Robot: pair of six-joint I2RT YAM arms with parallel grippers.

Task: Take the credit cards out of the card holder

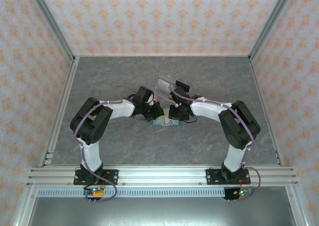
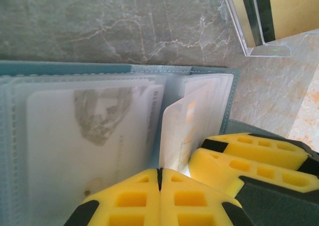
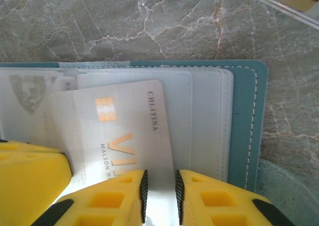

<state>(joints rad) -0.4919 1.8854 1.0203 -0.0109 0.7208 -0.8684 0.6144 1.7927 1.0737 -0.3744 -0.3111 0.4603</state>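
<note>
The teal-blue card holder [image 1: 167, 122] lies open on the grey table between both arms, its clear sleeves fanned out [image 2: 65, 67] [image 3: 246, 116]. One sleeve stands lifted and holds a white credit card [image 3: 124, 131] [image 2: 179, 131] with an orange chip. My left gripper [image 2: 160, 172] [image 1: 155, 111] is shut, and that sleeve's lower edge runs into its closed tips. My right gripper [image 3: 159, 186] [image 1: 172, 111] hovers over the card's near edge with its jaws slightly apart, so the card's face shows in the gap. A second card with a grey portrait [image 2: 99, 116] sits in the left sleeves.
A clear plastic piece [image 1: 167, 84] [image 2: 259, 22] stands just behind the card holder. The right gripper's yellow fingers [image 2: 249, 156] press in close beside my left ones. Patterned walls and aluminium rails [image 1: 60, 111] enclose the marbled table.
</note>
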